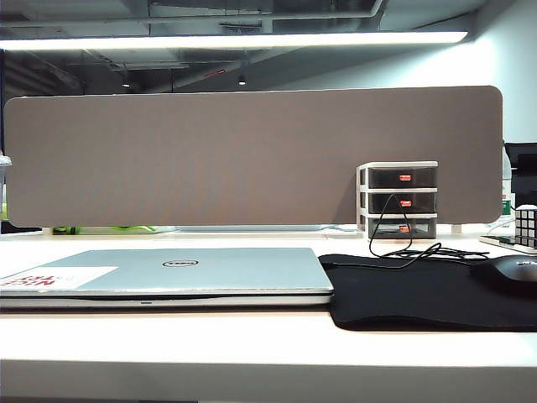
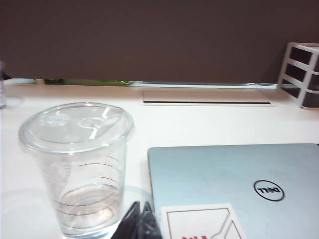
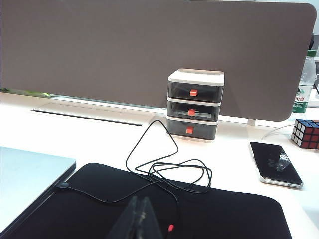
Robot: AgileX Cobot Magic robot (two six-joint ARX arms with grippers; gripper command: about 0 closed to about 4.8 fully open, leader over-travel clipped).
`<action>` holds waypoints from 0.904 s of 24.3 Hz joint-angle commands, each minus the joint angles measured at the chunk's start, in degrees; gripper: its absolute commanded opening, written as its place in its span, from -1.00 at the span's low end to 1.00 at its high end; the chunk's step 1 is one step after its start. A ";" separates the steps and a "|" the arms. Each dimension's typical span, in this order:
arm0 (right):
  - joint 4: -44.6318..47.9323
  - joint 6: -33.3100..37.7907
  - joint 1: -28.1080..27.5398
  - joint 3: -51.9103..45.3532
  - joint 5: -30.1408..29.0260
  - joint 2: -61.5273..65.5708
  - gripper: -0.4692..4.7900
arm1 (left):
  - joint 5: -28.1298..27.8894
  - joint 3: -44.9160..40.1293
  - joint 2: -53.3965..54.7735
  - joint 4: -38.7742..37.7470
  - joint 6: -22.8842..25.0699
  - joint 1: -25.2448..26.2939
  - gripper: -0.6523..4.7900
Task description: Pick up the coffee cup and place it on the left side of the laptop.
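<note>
The left gripper point(image 2: 141, 221) is seen low over the desk point(image 2: 199, 124), its fingers pressed together and holding nothing. Just beside the fingers, on one side, the coffee cup point(image 2: 82, 169) stands upright on the desk; on the other side lies the closed laptop point(image 2: 239, 184). The right gripper point(image 3: 139, 219) is seen with fingers pressed together over the black mouse pad point(image 3: 224, 214). Beyond them a tangled cable point(image 3: 169, 169) is laid, then the grey drawer organizer point(image 3: 193, 104).
</note>
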 commanded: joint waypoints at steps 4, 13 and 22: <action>0.96 -0.20 -0.02 -0.35 6.86 -0.11 -0.83 | -4.98 0.09 0.00 2.25 0.22 0.07 -0.78; 0.94 -0.17 -0.02 -0.35 6.95 -0.11 -0.82 | -4.55 0.11 0.00 2.97 0.02 0.09 -0.78; 0.94 -0.17 -0.02 -0.35 6.95 -0.11 -0.82 | -4.55 0.09 0.00 2.86 0.02 0.09 -0.78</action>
